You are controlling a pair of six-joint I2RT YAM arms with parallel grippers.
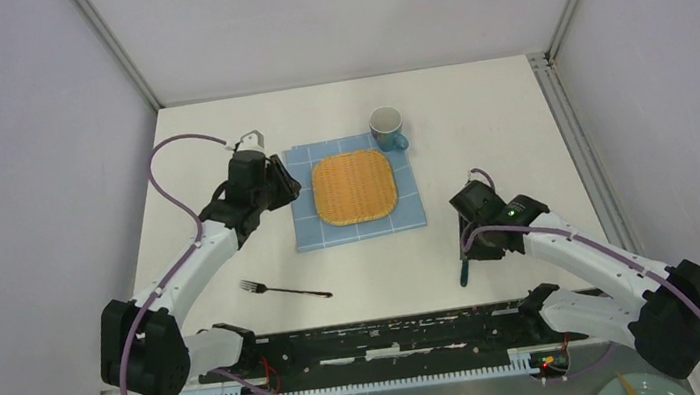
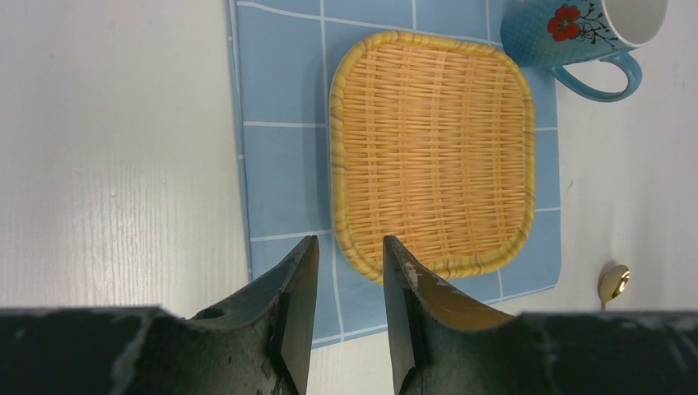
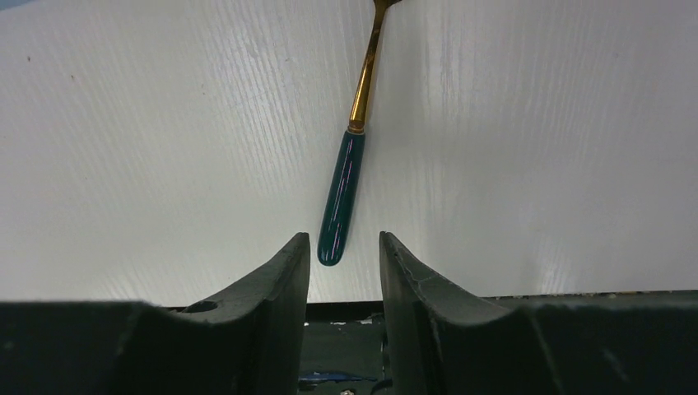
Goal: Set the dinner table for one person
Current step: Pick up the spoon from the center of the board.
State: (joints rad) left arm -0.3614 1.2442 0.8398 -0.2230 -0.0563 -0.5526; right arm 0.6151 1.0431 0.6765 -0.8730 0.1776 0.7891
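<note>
The dinner table [image 1: 517, 116] is a broad, matte white rectangle with a faint grain, and it carries everything else. Near its middle lies a flat blue checked cloth [image 1: 307, 225]. A square woven tray [image 1: 356, 187] with rounded corners and a straw-coloured weave sits on the cloth.

The left gripper [image 2: 347, 243] is at the cloth's left edge, beside the tray. Its dark, wedge-shaped fingers stand a narrow gap apart with nothing between them. The right gripper [image 3: 342, 237] is parted about as far. It is over bare tabletop to the right of the cloth, and it grips nothing.

A round blue mug [image 1: 387, 127] with a red flower and a white inside stands at the cloth's far right corner. A slim dark fork [image 1: 285, 289] lies on the table in front of the cloth. The spoon [image 3: 350, 156] has a gold shaft and a glossy dark green handle. The handle's end lies on the table below the right gripper's fingers.
</note>
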